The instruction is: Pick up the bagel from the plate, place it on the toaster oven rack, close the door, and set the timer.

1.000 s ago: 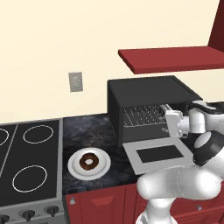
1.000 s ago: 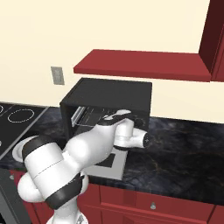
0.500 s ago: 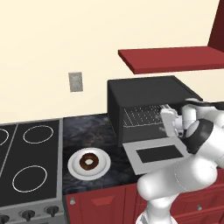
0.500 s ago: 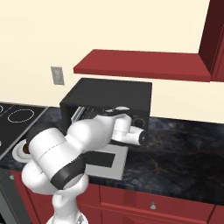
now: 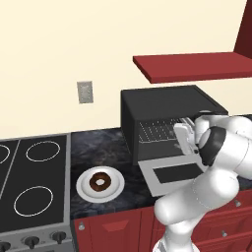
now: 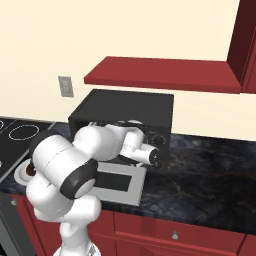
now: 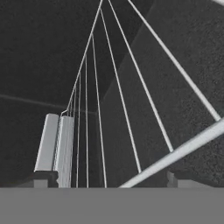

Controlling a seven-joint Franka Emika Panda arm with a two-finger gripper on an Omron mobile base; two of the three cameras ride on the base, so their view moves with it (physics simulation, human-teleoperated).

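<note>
On its plate [image 5: 83, 188], bagel [image 5: 100, 182] lies well left of open-jawed gripper [image 5: 183, 139]

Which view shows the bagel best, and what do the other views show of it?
The left base view: the bagel lies whole and unobstructed on the plate beside the stove. In the right base view the arm covers nearly all of it; a dark sliver shows at the plate's edge. The hand view looks along the rack wires.
</note>
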